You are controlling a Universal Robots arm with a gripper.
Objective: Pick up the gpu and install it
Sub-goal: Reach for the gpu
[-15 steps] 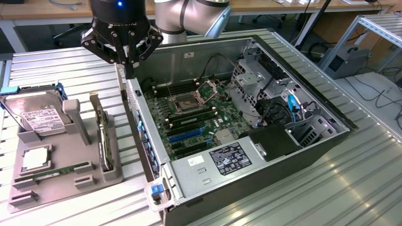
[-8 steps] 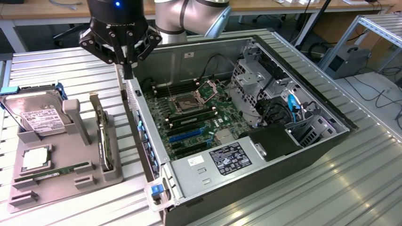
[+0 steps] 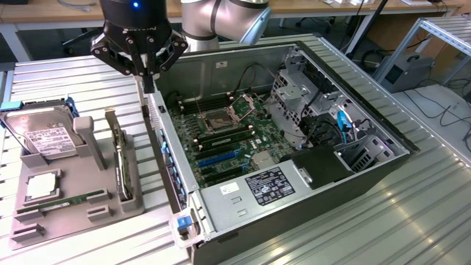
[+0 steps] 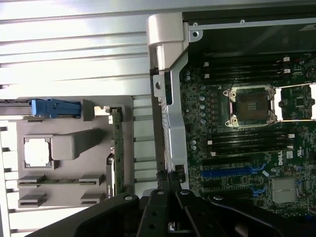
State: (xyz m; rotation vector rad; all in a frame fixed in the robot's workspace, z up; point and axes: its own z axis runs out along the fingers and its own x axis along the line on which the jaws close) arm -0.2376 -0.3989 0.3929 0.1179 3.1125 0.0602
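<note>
We are noting, at the exterior view's left, a grey holder tray (image 3: 74, 218) lying on the slatted metal table (image 3: 59, 83). A silver hard drive (image 3: 41, 135) is standing in the tray's far left corner, a square processor chip (image 3: 42, 186) is sitting flat below it in the frame, and a narrow memory stick (image 3: 63, 200) is lying just beside the chip. The gpu (image 3: 123, 165) is standing on its long edge in a slot along the tray's right side, untouched; the wrist view is showing it edge-on as a thin green strip (image 4: 117, 148) in the same tray (image 4: 74, 123). Moving right, the gripper (image 3: 149, 86) is hanging in the upper left of the exterior view, above the left wall of the open computer case (image 3: 213, 63), between the tray and the case interior. Its fingers are pressing together and carrying nothing, and it is standing well apart from the gpu. In the wrist view the gripper (image 4: 170, 183) is pointing at the case's silver edge. Further right, the motherboard (image 3: 235, 146) is lying exposed inside the case, with an open processor socket (image 3: 220, 117) and a blue expansion slot (image 3: 218, 160) nearer the frame's lower centre.
</note>
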